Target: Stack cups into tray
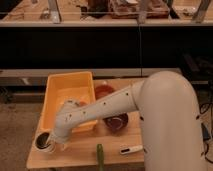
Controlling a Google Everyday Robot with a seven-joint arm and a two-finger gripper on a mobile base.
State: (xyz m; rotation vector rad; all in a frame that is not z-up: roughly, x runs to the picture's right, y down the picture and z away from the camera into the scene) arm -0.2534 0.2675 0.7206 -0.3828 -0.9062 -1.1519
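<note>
1. At the table (80,150) front-left corner, the claw (51,143) sits against the metal cup (42,141); its grip state cannot be told.
2. Cup stands near the edge, outside the tray (55,82): 1 sideways nudge may tip it off.

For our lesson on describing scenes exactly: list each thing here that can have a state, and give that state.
metal cup: upright on the table, outside the tray.
small red-orange thing: in the tray, partly hidden by the arm.
tray: open-topped, holding the small red-orange thing.
gripper: low, at the metal cup.
red-orange bowl: upright, right of the tray.
dark purple bowl: upright on the table.
</note>
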